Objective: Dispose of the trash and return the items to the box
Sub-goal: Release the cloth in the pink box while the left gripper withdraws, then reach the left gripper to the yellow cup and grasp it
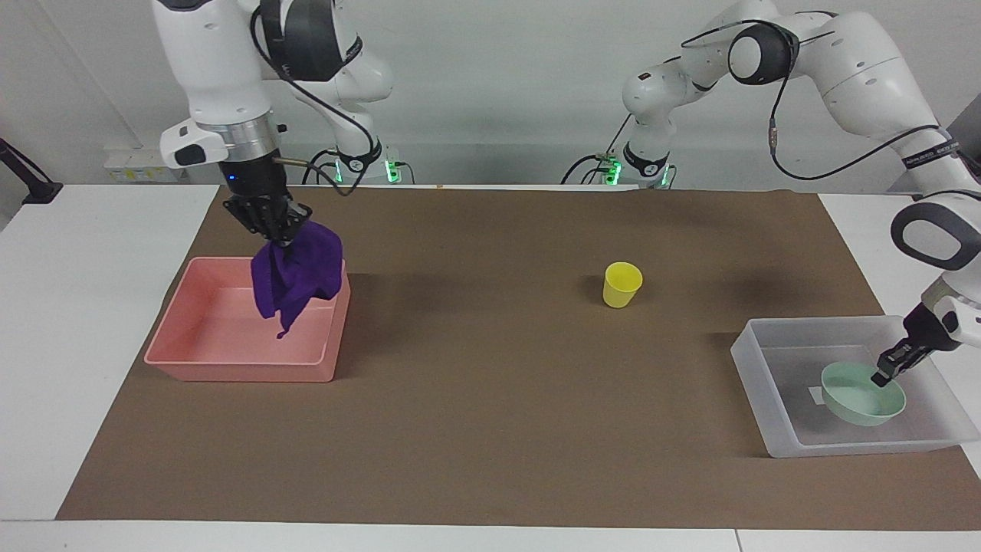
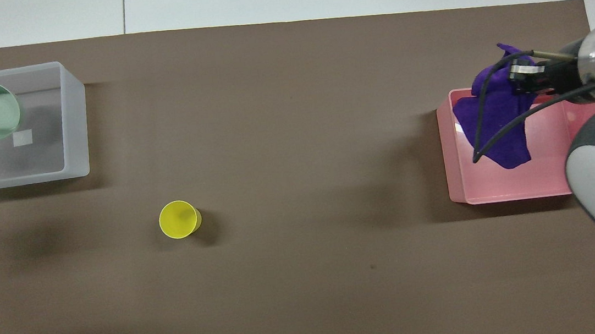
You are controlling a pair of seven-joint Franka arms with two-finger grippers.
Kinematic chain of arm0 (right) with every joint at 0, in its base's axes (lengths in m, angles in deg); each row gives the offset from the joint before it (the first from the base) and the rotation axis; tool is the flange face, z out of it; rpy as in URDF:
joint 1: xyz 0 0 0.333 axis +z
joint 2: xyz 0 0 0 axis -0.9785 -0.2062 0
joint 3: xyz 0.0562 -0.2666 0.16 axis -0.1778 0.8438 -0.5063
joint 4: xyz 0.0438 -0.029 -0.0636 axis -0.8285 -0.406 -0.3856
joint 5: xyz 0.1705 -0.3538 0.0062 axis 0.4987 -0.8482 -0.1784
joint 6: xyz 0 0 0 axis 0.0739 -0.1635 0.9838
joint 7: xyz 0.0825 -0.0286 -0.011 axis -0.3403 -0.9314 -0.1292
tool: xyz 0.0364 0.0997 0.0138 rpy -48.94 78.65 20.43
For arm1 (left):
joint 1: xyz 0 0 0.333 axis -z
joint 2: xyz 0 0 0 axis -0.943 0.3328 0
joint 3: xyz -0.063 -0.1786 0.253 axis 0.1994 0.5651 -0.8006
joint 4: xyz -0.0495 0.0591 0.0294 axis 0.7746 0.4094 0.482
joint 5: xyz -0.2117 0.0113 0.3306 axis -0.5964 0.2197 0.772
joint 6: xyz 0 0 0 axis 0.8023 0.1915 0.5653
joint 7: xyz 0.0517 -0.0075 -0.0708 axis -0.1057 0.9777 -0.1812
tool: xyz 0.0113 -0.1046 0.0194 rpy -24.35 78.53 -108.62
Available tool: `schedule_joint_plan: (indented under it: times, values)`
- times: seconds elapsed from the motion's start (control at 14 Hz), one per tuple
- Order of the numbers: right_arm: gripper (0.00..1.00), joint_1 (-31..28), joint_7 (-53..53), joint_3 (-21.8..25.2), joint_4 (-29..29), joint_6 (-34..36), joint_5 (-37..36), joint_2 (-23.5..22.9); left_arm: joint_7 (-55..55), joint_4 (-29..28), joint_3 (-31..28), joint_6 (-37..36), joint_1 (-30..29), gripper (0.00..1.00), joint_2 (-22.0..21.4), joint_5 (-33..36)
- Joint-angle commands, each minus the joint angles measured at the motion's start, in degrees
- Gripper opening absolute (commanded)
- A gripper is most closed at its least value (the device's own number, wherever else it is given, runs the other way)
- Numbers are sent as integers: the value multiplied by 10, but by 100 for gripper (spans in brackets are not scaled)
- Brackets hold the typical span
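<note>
Rag over pink tray, bowl in box.
Right end effector (image 1: 277,230) grips the hanging rag (image 1: 297,274) above the pink tray (image 1: 180,318); left end effector (image 1: 889,372) pinches the bowl (image 1: 854,399) rim inside the box (image 1: 755,364). Cup (image 1: 621,284) stands on the table (image 1: 490,429). No legible writing.

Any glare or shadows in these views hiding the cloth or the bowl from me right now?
Facing view: even light; purple cloth in the right gripper over the pink tray and mint bowl at the left gripper read clearly.
Overhead view: soft shadow patches on the brown mat, none covering either.
</note>
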Motion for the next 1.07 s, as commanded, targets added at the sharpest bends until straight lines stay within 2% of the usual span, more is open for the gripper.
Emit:
schedule_joint_plan:
  times: [0.0,0.21,0.29,0.36,0.43,0.57,0.64,0.86,1.0]
  values:
    - [0,-19,23,-7,-91,-90,1,15,-2,13,-4,-11,11,100,-11,-8]
    - [2,-23,18,-7,-116,-169,2,-33,-1,10,-5,-27,37,100,-63,-4]
    - [39,-25,17,-7,-120,-195,2,-43,2,11,-5,-77,46,100,-85,-4]
    - [94,-25,22,-7,-126,-208,2,-50,16,12,-6,-128,57,100,-106,-3]
    - [100,-26,22,-7,-131,-209,2,-51,41,10,-7,-181,76,100,-129,1]
    - [100,-21,19,-7,-125,-206,1,-51,104,0,-7,-305,117,100,-164,11]
    - [100,-18,18,-8,-123,-206,0,-48,129,-22,-6,-328,152,100,-185,24]
    - [100,7,10,-11,-104,-176,0,-27,141,-153,-4,-314,221,100,-275,24]
    - [100,35,-37,-11,-83,-137,-4,-15,141,-279,-3,-239,262,100,-344,18]
